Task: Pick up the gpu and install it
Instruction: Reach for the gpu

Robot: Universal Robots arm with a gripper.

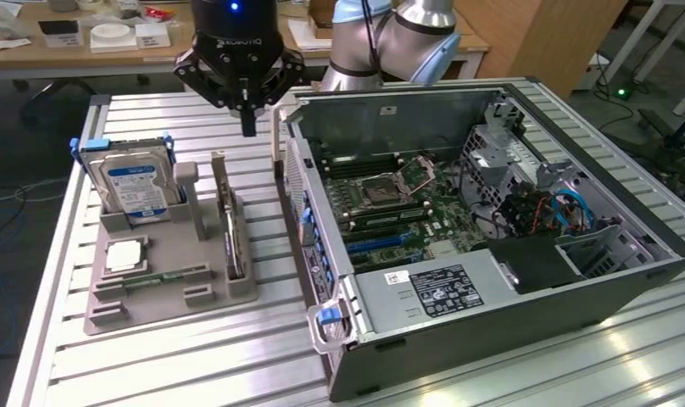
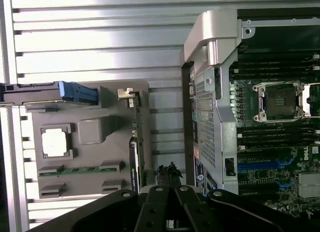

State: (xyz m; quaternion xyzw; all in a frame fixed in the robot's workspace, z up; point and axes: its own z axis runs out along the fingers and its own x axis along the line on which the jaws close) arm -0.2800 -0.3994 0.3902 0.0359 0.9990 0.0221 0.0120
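Item: one gripper (image 1: 248, 127), fingers pinched together on nothing, aloft near one gpu (image 1: 227, 227) standing on its long edge in one grey tray (image 1: 162, 309) beside one hard drive (image 1: 133, 188), long axis parallel to one open computer case (image 1: 490, 280), bracket end farthest in the exterior view, which gives its side face, the wrist view its top edge.

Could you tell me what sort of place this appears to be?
Probably a robotics lab: a silver robot arm stands at a ribbed aluminium table bearing an open black computer case, with cluttered wooden desks behind.
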